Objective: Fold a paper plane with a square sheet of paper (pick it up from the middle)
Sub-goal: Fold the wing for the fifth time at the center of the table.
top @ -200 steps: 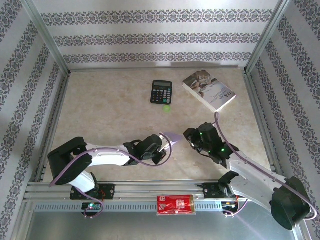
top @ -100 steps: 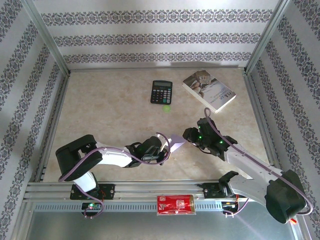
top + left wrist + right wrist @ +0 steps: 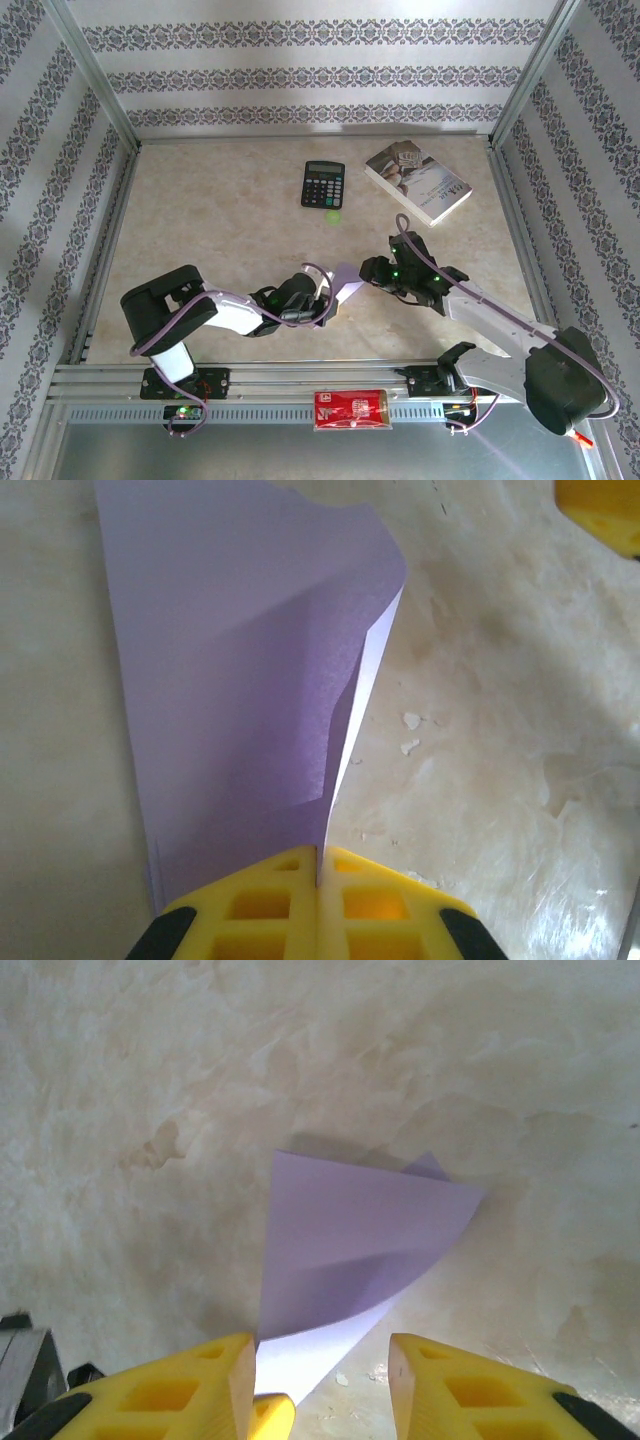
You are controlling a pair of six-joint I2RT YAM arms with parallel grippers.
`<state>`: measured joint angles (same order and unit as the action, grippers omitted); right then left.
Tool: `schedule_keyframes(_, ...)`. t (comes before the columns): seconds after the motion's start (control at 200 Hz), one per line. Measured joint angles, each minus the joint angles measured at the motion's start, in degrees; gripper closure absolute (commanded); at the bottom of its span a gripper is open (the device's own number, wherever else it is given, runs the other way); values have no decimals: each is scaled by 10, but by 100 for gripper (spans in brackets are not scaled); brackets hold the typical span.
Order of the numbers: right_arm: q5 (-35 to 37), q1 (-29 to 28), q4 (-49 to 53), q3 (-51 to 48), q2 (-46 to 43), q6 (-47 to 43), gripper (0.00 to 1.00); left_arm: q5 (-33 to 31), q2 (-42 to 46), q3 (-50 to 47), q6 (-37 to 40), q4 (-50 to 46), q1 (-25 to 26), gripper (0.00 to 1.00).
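1. In the lower middle of the top view, the left gripper (image 3: 328,298) is clenched on the square sheet of paper (image 3: 347,283), which sticks out toward the upper right from its tips.
2. In the left wrist view, the left gripper (image 3: 320,872) has its yellow fingertips (image 3: 265,905) pressed together at bottom centre. They pinch the lower edge of the folded lilac sheet (image 3: 230,680).
3. The sheet rises up the left and centre of that frame. It has a soft crease, and one layer curls open along its right side.
4. The right gripper (image 3: 370,271) sits just right of the paper in the top view, released, with its jaws apart.
5. In the right wrist view, the right gripper (image 3: 320,1365) shows its yellow fingers (image 3: 190,1395) at the bottom edge with a wide gap between them. The near corner of the paper (image 3: 350,1240) reaches into that gap, close by the left-hand finger. Whether they touch I cannot tell.
6. On the marbled table (image 3: 220,220), a calculator (image 3: 323,184), a small green disc (image 3: 333,215) and a white-covered book (image 3: 417,180) lie in the upper middle, well apart from both grippers.
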<state>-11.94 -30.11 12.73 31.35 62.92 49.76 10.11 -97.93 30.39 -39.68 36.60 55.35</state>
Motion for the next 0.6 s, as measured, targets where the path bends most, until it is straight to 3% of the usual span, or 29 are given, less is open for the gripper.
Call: schedule_keyframes(0.6,-21,0,-26,37,63,-93,57,2,-37,-67,-161,177,-19,100)
